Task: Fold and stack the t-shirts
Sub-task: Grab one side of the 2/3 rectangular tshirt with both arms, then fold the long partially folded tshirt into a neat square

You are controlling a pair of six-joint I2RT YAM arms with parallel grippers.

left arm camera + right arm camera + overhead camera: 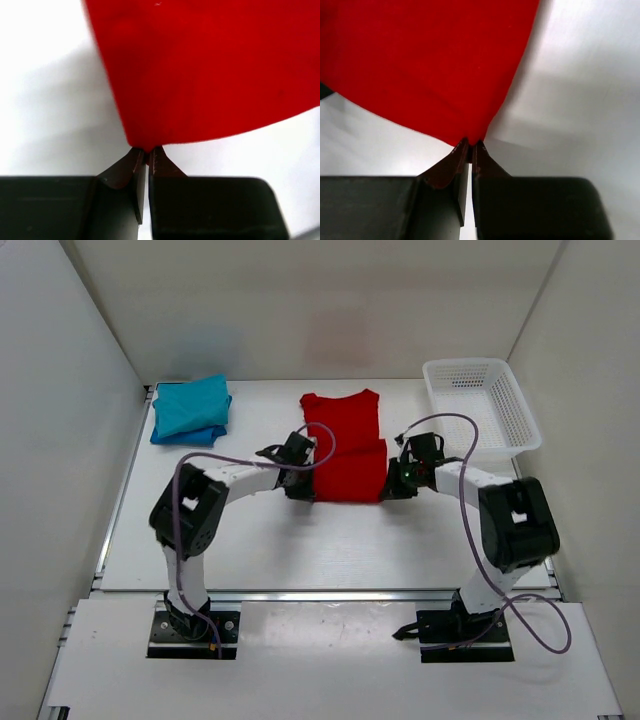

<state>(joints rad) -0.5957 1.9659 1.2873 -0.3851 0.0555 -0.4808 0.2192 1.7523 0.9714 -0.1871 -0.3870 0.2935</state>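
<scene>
Red cloth sits in the middle of the table [250,550] in the top view. It is the red shirt [345,445]. Its long side runs from the arms to the far wall. The left pincer [303,478] is at its near left corner, and the right pincer [397,480] is at its near right corner. Both arms are just as close to it. All of the shirt lies ahead of them. I think the next move is to lift this near edge and carry it to the far end. The teal shirt [190,405] lies folded on the blue shirt [205,437] in the far left corner. The white basket [480,405] is far right.

From the left wrist, the left pincer [146,151] is pressed together on a corner of the red shirt [210,70]. The cloth spreads up and to the right.

From the right wrist, the right pincer [470,145] also pinches a corner of the red shirt [420,65]. The cloth spreads up and to the left.
</scene>
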